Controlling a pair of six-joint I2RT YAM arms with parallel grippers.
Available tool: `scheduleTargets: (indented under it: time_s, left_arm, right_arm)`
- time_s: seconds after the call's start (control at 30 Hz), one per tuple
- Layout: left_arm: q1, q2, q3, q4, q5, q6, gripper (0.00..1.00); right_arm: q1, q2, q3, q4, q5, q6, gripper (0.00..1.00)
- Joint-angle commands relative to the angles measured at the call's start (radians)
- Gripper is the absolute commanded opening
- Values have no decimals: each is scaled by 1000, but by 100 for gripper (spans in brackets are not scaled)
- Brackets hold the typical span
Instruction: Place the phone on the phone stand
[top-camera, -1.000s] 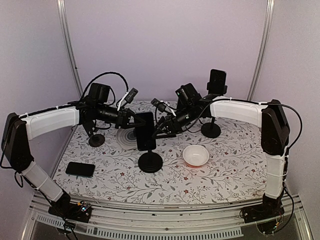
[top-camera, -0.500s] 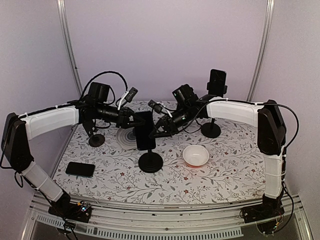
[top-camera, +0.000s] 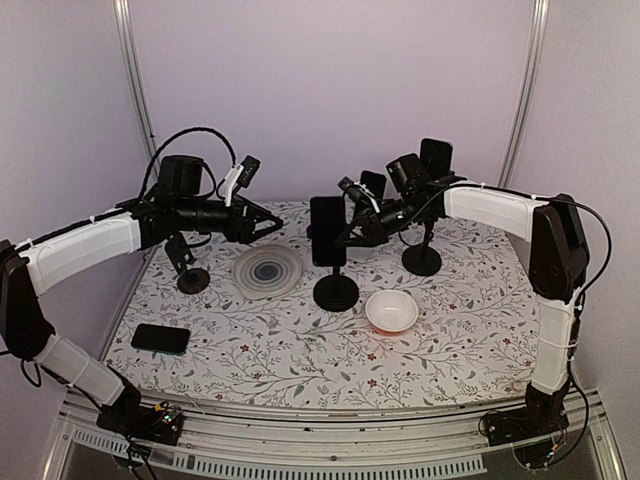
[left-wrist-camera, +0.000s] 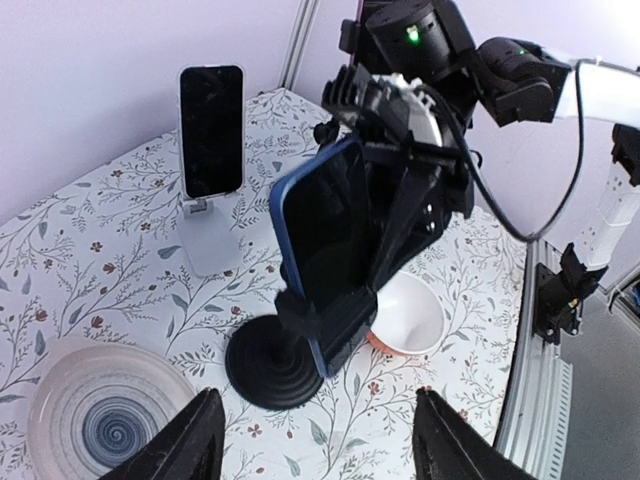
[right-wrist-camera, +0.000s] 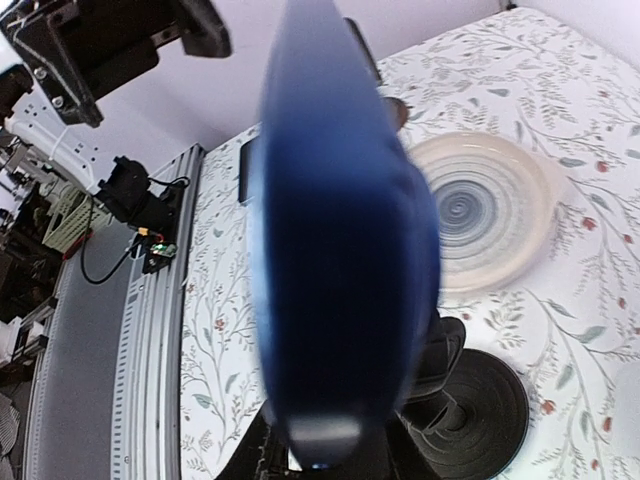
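Note:
The dark phone with a blue edge stands tilted in the cradle of a black phone stand at mid-table. My right gripper reaches in from the right and is shut on the phone's edges. The left wrist view shows the phone low in the stand's clamp, with the right gripper behind it. In the right wrist view the phone takes up the middle of the frame, blurred. My left gripper hangs open to the left of the phone, apart from it; its fingertips hold nothing.
A grey plate lies left of the stand and a white bowl to its right. Another phone on a black stand is at the back right. A small stand and a flat phone are at the left.
My left gripper opened, let go of the phone and drew back left. My right gripper shut on the phone, and phone and stand shifted right and farther back.

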Motion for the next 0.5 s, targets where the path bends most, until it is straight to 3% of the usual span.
scheduleTargets:
  time_s: [0.0, 0.17, 0.47]
  left_arm:
    - [7, -6, -27, 41, -30, -30, 66]
    - [7, -6, -24, 42, -42, -42, 65]
    - [7, -52, -59, 26, -169, -92, 65]
  right_arm:
    - [-45, -51, 16, 66, -4, -3, 0]
    - [-55, -24, 43, 153, 4, 27, 0]
    - [-57, 121, 242, 217, -31, 144, 0]
